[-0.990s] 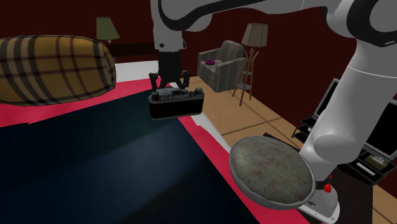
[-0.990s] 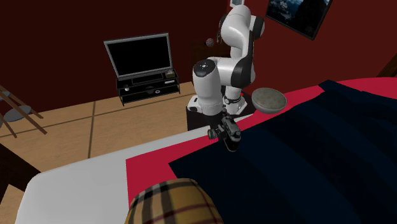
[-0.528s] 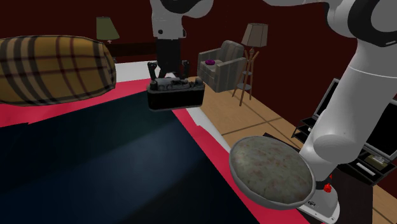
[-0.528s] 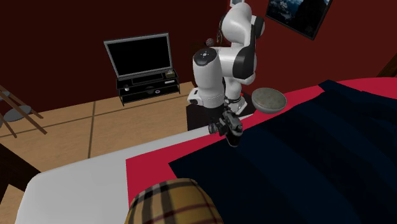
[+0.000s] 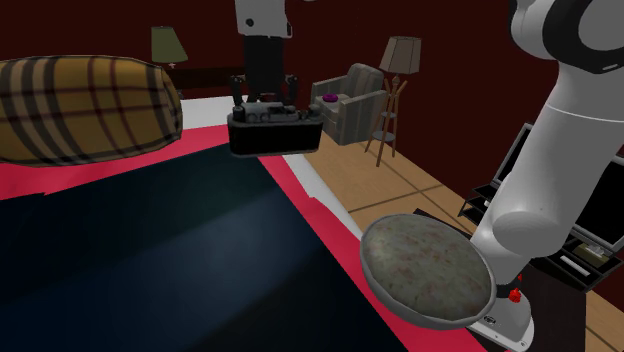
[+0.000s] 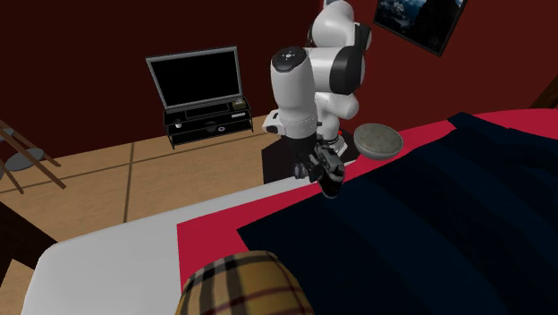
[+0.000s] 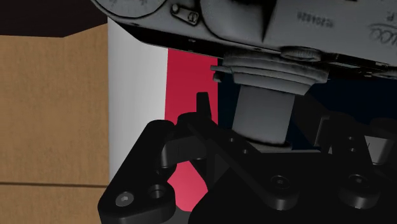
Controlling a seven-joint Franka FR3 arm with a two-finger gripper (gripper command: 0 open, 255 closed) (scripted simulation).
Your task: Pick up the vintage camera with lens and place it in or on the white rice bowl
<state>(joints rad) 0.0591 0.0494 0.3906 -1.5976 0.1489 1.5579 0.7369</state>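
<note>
Vintage camera (image 5: 275, 132) is pinched across its lens barrel by the jaws and held in the air over the bed's (image 5: 150, 250) far right edge. It is judged rigid, fairly heavy and lens-fragile, yet the grip is on the lens. The rice bowl (image 5: 425, 270), drawn mottled grey, lies near right, well apart, with nothing seen between; plaid pillow (image 5: 85, 105) far left.
</note>
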